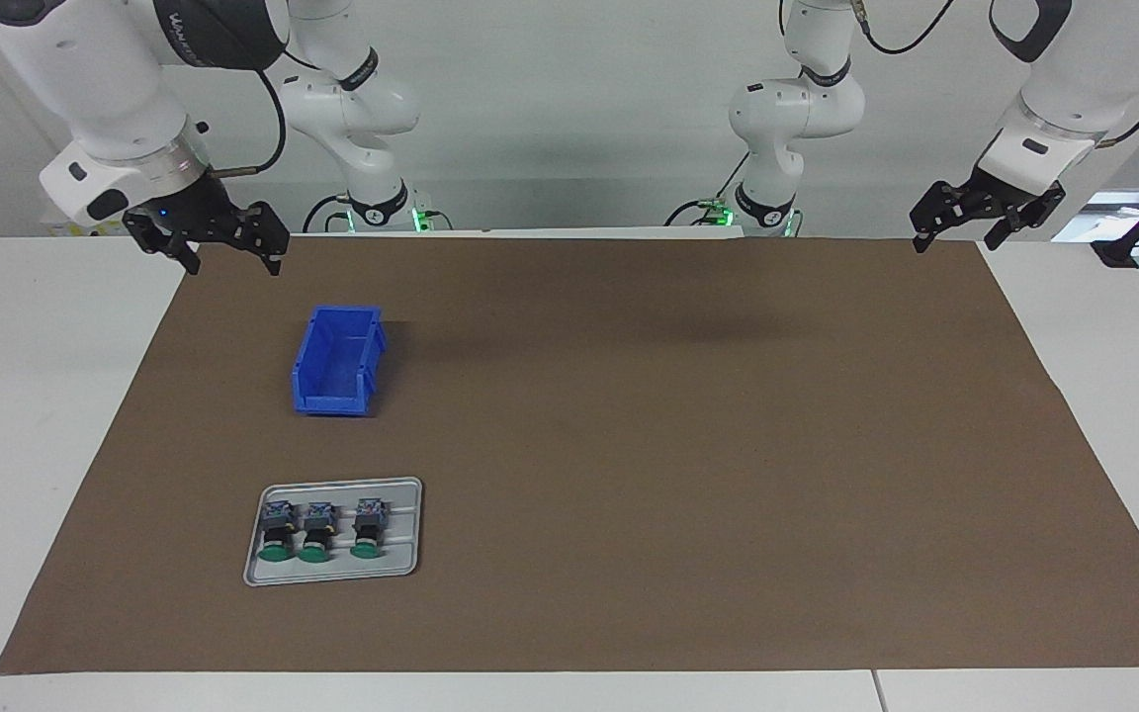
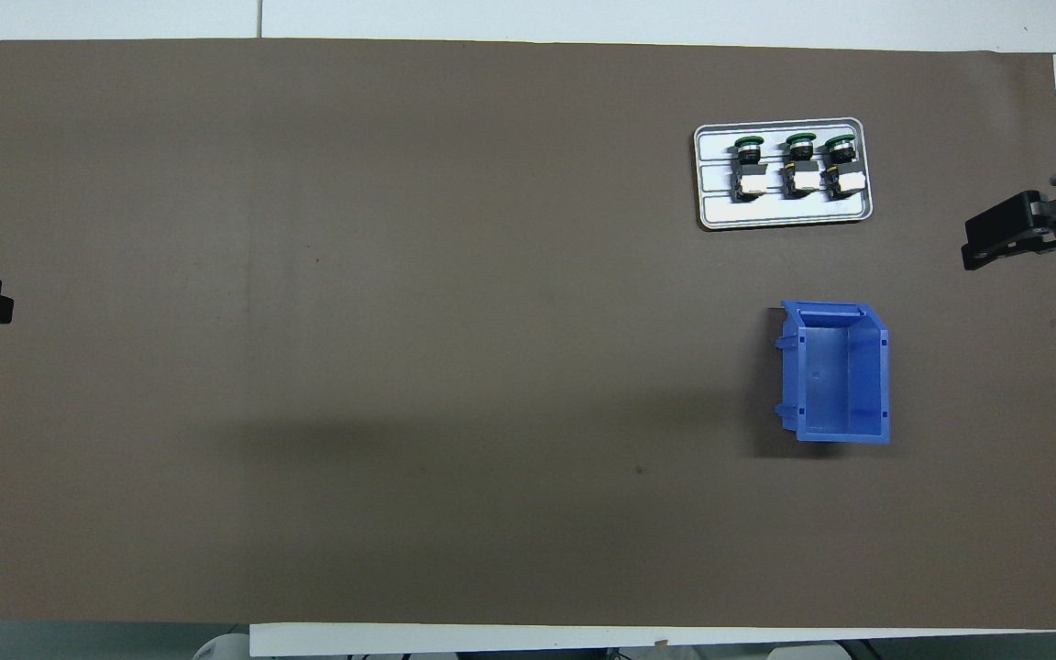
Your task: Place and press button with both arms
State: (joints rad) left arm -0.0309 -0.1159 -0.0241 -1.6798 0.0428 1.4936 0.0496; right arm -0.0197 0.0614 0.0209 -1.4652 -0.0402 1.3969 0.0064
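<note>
The right arm's black two-finger gripper (image 1: 225, 245) hangs raised over the table edge at its own end, fingers spread wide and empty. The left arm's black two-finger gripper (image 1: 975, 220) hangs raised at the other end, also wide and holding nothing. Both arms wait.

Below the right gripper, a small open-topped blue plastic bin (image 1: 337, 360) sits empty on the mat. Farther from the robots than the bin lies a shallow grey metal tray (image 1: 401, 569) holding three push-buttons side by side on their sides, each with a round green cap, black body and blue-grey rear block. The button (image 1: 365, 529) at the row's end toward the left arm has the most free space.

Likely risks: the buttons lie close together, so wide fingers may nudge a neighbour; a round body could roll or tip when set down, and pressing might push it away unless the other arm steadies it.

A brown mat (image 1: 678, 445) covers a white table (image 1: 45, 415); pale walls stand around it.
</note>
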